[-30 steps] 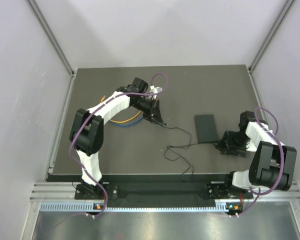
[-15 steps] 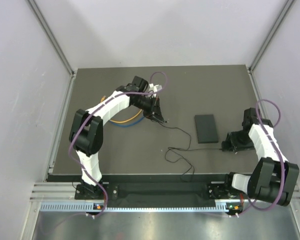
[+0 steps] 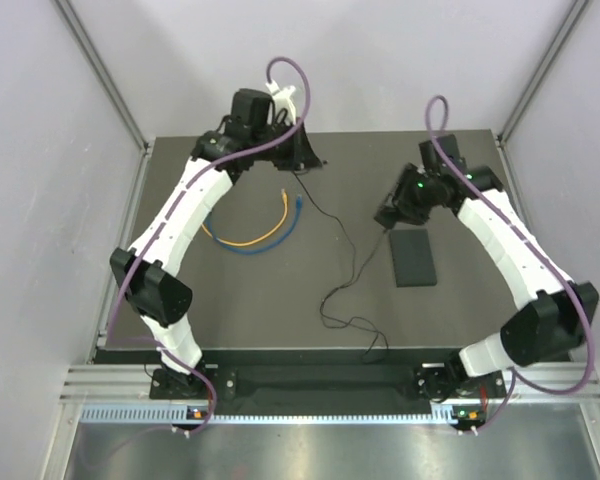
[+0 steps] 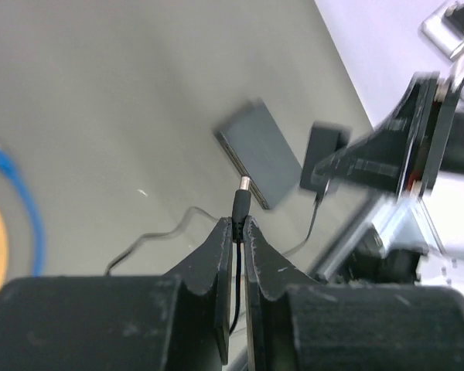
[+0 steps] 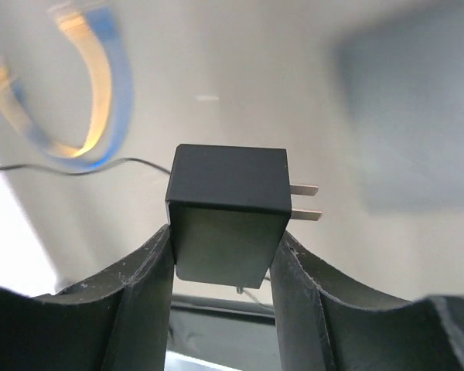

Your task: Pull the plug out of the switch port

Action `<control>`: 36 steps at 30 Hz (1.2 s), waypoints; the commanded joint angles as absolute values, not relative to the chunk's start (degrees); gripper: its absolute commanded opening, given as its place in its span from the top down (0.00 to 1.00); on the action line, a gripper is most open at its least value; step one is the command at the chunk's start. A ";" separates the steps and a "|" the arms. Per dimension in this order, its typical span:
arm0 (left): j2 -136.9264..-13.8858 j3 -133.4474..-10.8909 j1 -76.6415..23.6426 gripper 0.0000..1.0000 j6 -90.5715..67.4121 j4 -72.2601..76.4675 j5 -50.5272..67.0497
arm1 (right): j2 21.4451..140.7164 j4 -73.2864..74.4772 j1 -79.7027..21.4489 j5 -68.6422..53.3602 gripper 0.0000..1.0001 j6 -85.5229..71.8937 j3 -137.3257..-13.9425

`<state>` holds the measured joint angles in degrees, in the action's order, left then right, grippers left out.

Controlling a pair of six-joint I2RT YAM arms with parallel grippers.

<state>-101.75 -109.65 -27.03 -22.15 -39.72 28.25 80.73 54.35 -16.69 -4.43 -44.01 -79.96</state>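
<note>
Plug (image 4: pixel 240 202) is out. No wire runs to the switch (image 3: pixel 413 257), which lies flat on the table (image 3: pixel 480 180), mid-right. Wire (image 4: pixel 143 238) loops nearest the bases. Beyond the switch, right tool (image 5: pixel 224 232), a sec ago low & wider beside it, is now raised & clamped on the adapter (image 5: pixel 228 182). Farthest, left tool (image 4: pixel 236 224), also lifted, pinches the plug. Task looks done.

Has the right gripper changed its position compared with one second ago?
Yes. In the top view the right gripper moved from beside the flat black box's near right corner to just past its far left corner.
</note>
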 commanded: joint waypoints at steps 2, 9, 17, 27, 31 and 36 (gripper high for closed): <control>-100.90 -120.82 -24.87 1.00 -21.10 -46.84 18.55 | 85.77 45.45 -20.82 -15.18 1.00 -38.23 -87.62; -103.00 -131.83 -24.00 1.00 -23.46 -48.16 21.61 | 93.68 39.64 -23.82 -23.37 1.00 -38.49 -97.54; -102.13 -130.54 -22.50 1.00 -25.75 -46.14 24.34 | 98.35 38.40 -23.82 -24.70 1.00 -41.57 -105.56; -102.99 -108.73 -23.03 1.00 -22.42 -44.82 30.05 | 106.42 40.17 -23.64 -26.19 0.99 -36.75 -94.57; -106.43 -103.82 -24.16 1.00 -21.53 -45.88 32.08 | 110.21 39.99 -23.47 -26.01 0.97 -34.81 -92.81; -106.43 -95.73 -25.57 1.00 -23.73 -40.09 31.38 | 114.07 40.17 -24.08 -26.01 0.94 -34.19 -91.94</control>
